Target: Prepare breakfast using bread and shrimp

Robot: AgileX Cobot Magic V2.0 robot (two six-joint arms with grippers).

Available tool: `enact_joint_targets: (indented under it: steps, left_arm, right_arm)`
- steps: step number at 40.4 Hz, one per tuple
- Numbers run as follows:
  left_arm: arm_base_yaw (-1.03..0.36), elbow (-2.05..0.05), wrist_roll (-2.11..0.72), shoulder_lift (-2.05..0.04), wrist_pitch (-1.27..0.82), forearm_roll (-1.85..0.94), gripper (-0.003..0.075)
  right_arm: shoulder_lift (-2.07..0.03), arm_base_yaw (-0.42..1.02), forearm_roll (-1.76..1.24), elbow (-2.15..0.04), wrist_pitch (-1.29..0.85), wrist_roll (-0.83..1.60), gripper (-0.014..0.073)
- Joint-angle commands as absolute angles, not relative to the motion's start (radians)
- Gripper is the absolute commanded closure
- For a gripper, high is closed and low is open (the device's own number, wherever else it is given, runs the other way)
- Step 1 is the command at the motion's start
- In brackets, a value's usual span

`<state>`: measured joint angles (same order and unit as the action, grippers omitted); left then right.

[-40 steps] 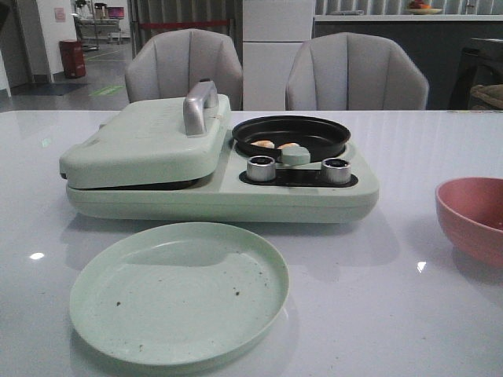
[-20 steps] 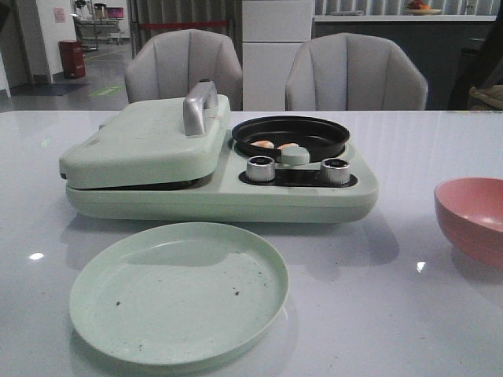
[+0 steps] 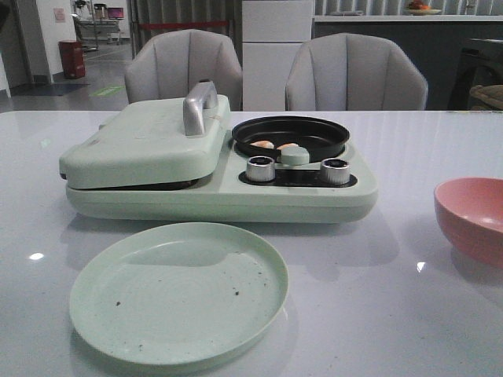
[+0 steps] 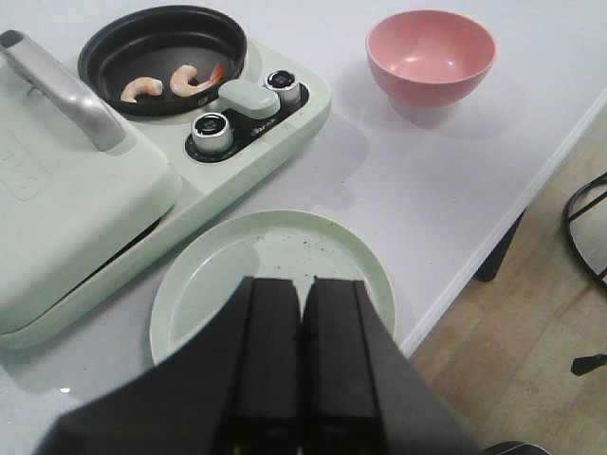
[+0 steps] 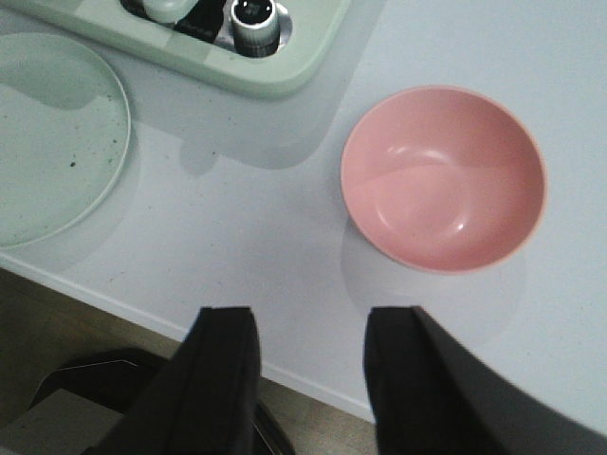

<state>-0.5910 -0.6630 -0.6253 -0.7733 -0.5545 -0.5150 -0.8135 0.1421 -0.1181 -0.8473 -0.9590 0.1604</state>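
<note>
We see the two small curled pink-and-white shrimp [image 4: 171,81] lying side by side in the round black pan [image 4: 161,57] set into the pale green breakfast cooker [image 3: 220,184]. The bread is nowhere visible; we judge it may sit under the cooker's closed green lid with the silver handle [image 3: 198,106], but we cannot tell.

The relation that matters: from the left pincer [image 4: 302,322], whose black fingers are slightly apart, most likely with something between them, the shrimp lie up at about eleven o'clock, beyond the empty round pale green plate [image 4: 190,294] directly ahead. The right pincer [image 5: 308,355] hangs with fingers spread apart, empty, off the desk [image 3: 377,298] edge, the pink bowl [image 5: 443,178] at its one o'clock. The left arm looks better placed for lid and shrimp.
</note>
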Motion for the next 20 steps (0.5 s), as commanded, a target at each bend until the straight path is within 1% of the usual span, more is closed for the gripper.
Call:
enact_joint_targets:
  steps: [1, 10, 20]
  left_arm:
    - [-0.59, -0.691, -0.617, -0.771, -0.488, -0.536, 0.0619]
    - [-0.59, -0.691, -0.617, -0.771, -0.488, -0.536, 0.0619]
    - [-0.59, -0.691, -0.617, -0.771, -0.488, -0.536, 0.0619]
  right_arm:
    - [-0.725, 0.142, -0.118, -0.816, -0.919, 0.155, 0.0204]
    - [-0.549, 0.141, -0.104, -0.701, -0.921, 0.154, 0.0204]
    - [-0.494, 0.141, -0.08, -0.673, -0.927, 0.154, 0.0204]
